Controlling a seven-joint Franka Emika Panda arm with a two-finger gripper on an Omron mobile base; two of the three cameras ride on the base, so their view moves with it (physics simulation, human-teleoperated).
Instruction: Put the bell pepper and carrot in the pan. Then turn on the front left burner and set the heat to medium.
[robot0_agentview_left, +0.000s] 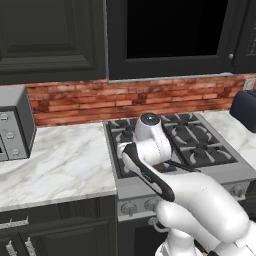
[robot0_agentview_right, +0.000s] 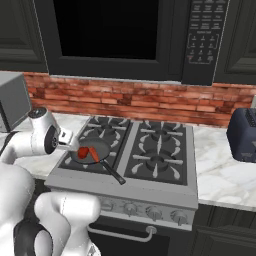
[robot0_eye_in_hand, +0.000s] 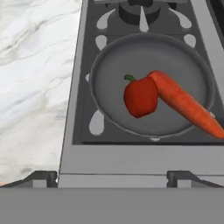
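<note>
Both vegetables in the pan; burner knob comes next

The bell pepper (robot0_eye_in_hand: 141, 97) and carrot (robot0_eye_in_hand: 185, 103) lie touching inside the pan (robot0_eye_in_hand: 113, 74) on the front left burner (robot0_agentview_right: 88, 136). Above them the gripper (robot0_eye_in_hand: 113, 180) hangs empty, jaws spread wide. Loading looks finished; the next move calls for reaching down to the knobs (robot0_agentview_right: 129, 209) on the stove's front.

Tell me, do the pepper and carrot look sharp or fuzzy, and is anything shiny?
In the hand view the bell pepper and carrot look crisp in the pan, the pepper with a soft sheen but no hard glare; in the right base view they are small and slightly blurry; in the left base view the white arm hides the pan, and the lighting is flat and even.
</note>
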